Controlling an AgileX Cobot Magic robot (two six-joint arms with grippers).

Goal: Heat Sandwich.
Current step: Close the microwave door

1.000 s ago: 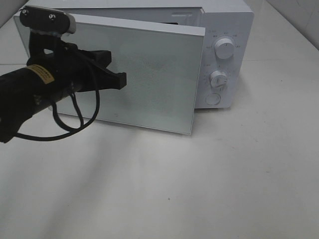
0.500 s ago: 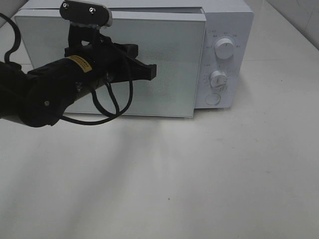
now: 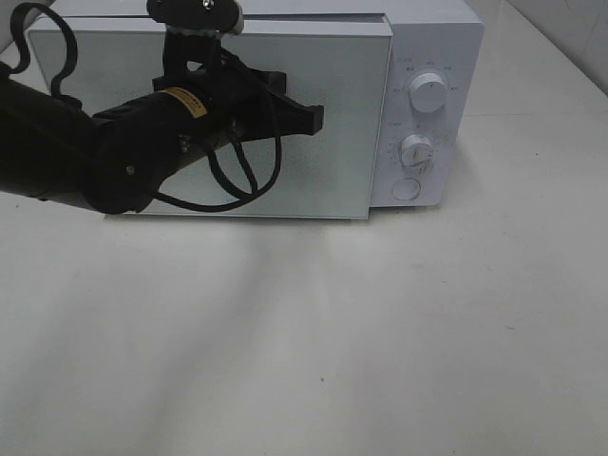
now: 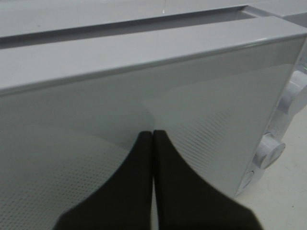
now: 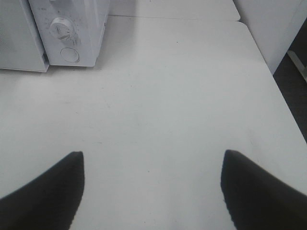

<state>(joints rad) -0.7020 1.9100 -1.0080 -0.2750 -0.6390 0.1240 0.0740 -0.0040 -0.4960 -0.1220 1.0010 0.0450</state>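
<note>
white microwave (image 3: 432,43) now has its door (image 3: 332,176) almost flat against the body. a second ago that door stood swung out at an angle, its free edge well off the front. only a thin gap shows along the door's top edge, clearest in the left wrist view. the left gripper (image 3: 316,117) has come up and across from the left edge of the high view. its black fingers are pressed together with nothing between them, and the tips are at the frosted glass near the door's middle. the right gripper (image 5: 153,154) does not show in the high view. its own camera shows its two fingers spread wide and holding nothing, above the bare white table (image 5: 158,86), well apart from the microwave's lower knob (image 5: 61,28).

the sandwich appears in no view, and the dotted glass hides the oven's inside. the left arm covers much of the door's left half, and the dial markings are too small to read.
</note>
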